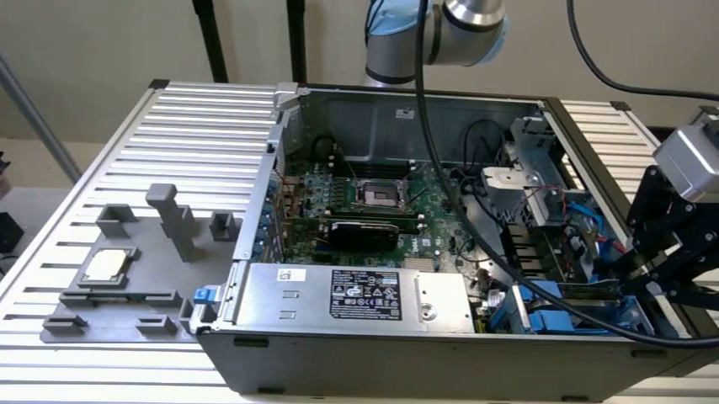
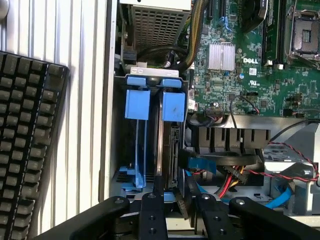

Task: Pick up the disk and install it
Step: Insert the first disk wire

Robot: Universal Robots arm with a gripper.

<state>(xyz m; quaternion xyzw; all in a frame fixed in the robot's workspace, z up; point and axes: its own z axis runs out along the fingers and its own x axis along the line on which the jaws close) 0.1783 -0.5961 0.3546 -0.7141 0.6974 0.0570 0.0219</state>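
The disk [image 2: 167, 145] stands on edge in the drive bay at the corner of the open computer case [image 1: 258, 210], with its bright blue frame tab [image 2: 173, 105] at the far end. My gripper [image 2: 180, 212] is right over the bay, and the disk's near end lies between its black fingers [image 2: 152, 212], which are still part open around it. In the exterior view the gripper [image 1: 621, 282] reaches into the case's corner on the exterior view's right, where the disk [image 1: 584, 290] shows as a dark strip above the blue bay [image 1: 556, 321].
A second blue carrier [image 2: 137, 102] sits beside the disk. Red, yellow and blue cables [image 2: 235, 175] crowd the bay's other side. The motherboard [image 1: 359, 202] and grey power supply [image 1: 348, 295] fill the case. A black keyboard [image 2: 25, 150] lies outside. A grey fixture holds a CPU chip [image 1: 107, 265].
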